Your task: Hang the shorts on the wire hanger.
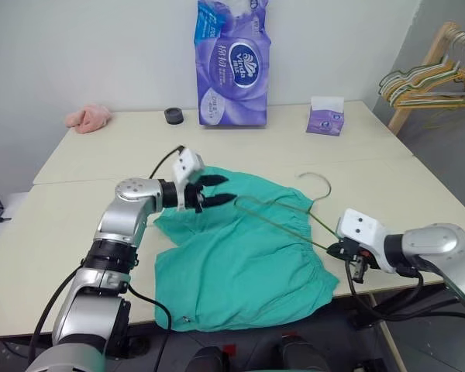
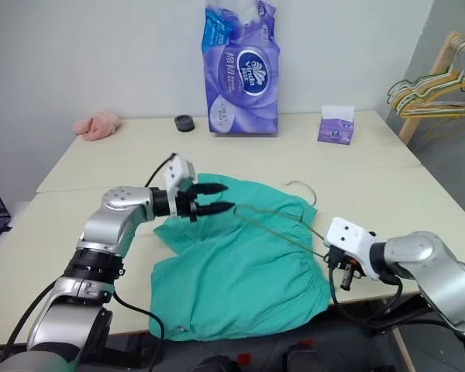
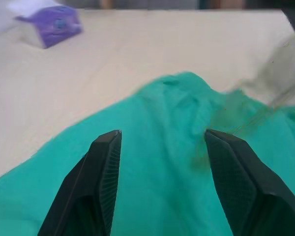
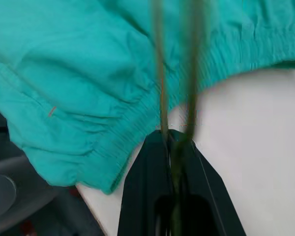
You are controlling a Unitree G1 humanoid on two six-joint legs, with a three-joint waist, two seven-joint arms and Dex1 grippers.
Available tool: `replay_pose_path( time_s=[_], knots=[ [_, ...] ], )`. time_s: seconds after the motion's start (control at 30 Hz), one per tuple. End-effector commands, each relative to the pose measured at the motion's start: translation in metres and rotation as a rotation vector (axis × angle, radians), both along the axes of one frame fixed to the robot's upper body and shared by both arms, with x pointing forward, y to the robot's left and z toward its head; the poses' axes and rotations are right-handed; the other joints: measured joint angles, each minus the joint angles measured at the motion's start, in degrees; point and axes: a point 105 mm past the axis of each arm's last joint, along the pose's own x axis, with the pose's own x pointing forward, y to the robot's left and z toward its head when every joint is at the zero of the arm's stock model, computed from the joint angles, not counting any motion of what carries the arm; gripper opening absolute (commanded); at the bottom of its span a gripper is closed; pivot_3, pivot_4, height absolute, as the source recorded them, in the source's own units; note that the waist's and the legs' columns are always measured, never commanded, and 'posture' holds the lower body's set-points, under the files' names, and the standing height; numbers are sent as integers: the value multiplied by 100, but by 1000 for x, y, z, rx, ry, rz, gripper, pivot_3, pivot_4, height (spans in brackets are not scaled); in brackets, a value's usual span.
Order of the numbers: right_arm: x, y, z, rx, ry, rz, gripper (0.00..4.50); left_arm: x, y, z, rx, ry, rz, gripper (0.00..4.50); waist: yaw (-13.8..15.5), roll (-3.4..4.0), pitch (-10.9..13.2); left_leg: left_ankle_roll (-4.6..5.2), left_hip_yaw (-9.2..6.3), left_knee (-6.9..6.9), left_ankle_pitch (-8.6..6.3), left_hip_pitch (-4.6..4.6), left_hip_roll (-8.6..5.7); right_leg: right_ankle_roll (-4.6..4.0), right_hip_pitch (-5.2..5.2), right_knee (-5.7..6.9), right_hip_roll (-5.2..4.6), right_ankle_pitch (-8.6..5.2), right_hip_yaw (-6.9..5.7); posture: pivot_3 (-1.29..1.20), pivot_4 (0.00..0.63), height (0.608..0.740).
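Lying spread on my pale beige table [image 1: 77,232], teal-green cloth shorts [image 1: 240,263] carry the thin olive-grey wire hanger [image 1: 283,221], pinched by my right gripper [image 4: 174,135]; left gripper [image 1: 217,191] hovers spread (purple tissue pack [image 1: 232,62] behind).

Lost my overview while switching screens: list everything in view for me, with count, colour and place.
shorts: one, teal-green, spread on the near table edge.
wire hanger: one, olive-grey, lying over the shorts, hook toward the wall.
tissue multipack: one, purple, upright at the far edge.
tissue box: one, purple and white, right of the multipack.
black ring: one, left of the multipack.
pink cloth: one, far left corner.
hangers: a bunch, yellow and green, on a wooden rack at right.
table: cream.
left gripper: black fingers open above the shorts.
right gripper: shut on the wire hanger's end.
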Motion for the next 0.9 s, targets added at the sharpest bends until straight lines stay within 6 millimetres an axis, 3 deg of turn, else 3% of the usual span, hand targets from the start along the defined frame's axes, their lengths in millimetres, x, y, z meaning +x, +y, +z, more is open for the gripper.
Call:
replay_pose_path(
  time_s=[0.03, 0.17, 0.3, 0.43, 0.6, 0.9],
  knots=[
    [-6, -24, 15, 24, -28, -142, 0, 0, 11, 6, -13, 9, 13, 2811, 11, 0, 0, -1, -1, -1, -1, -2, -1, 0, -1, -1, 0, 0, -1, -203, 70, 740],
    [-24, -55, 6, 58, 22, -339, 0, -21, -6, -11, 36, 59, -135, 2811, 19, -2, -2, 1, -3, -1, -3, -2, -5, 0, 4, -6, -6, 0, 0, -226, 71, 740],
    [-47, -79, -14, 121, 89, -548, 0, -57, -29, -28, 76, 157, -357, 2811, 1, -1, -3, 0, -6, -2, -3, -2, -4, 0, 4, -2, -6, 0, -1, -253, 69, 740],
    [-56, -74, -25, 162, 132, -582, 0, -64, -32, -30, 97, 174, -423, 2811, -106, 6, -3, -1, 4, -1, -1, 6, -1, 2, 5, 1, -5, -2, 5, -258, 69, 740],
    [-48, -64, -29, 231, 164, -589, 0, -52, -35, -30, 116, 148, -404, 2811, -235, 12, -7, 2, 20, 0, -2, 14, 0, 28, 9, -2, 0, -17, 17, -270, 64, 740],
    [-36, -55, -38, 229, 247, -534, 0, -53, -36, -27, 121, 127, -398, 2811, -315, 10, -6, 12, 19, -2, -12, 7, -2, 12, 5, -4, 0, -7, 21, -247, 63, 740]
  ],
)
